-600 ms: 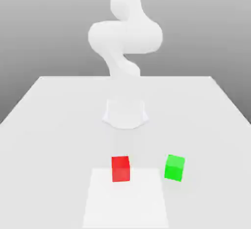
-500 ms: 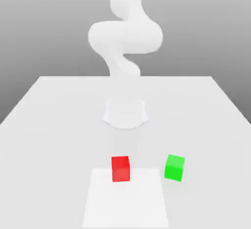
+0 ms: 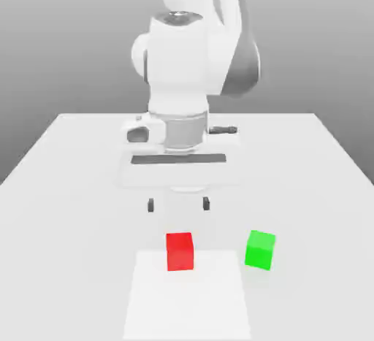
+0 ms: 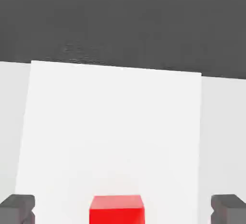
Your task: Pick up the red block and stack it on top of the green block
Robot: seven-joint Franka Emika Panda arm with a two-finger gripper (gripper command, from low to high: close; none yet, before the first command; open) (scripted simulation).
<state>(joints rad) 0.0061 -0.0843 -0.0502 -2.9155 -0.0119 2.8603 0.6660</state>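
Held above the red block with jaws wide and empty, likely to straddle it on descent. To the exterior view's right of the red block, on the bench: well apart, the green block, probably leaving grasping room.

We see plain bright red on the cube below the jaws, a lighter red on its top face. The cube beyond them, toward the exterior view's right, is plain bright green, paler on top. Our jaws end in dark grey-black tips. Above them, the arm is white with grey shading, and a black strip crosses the white hand. Beneath, we find a pale grey bench with a plain white rectangle.
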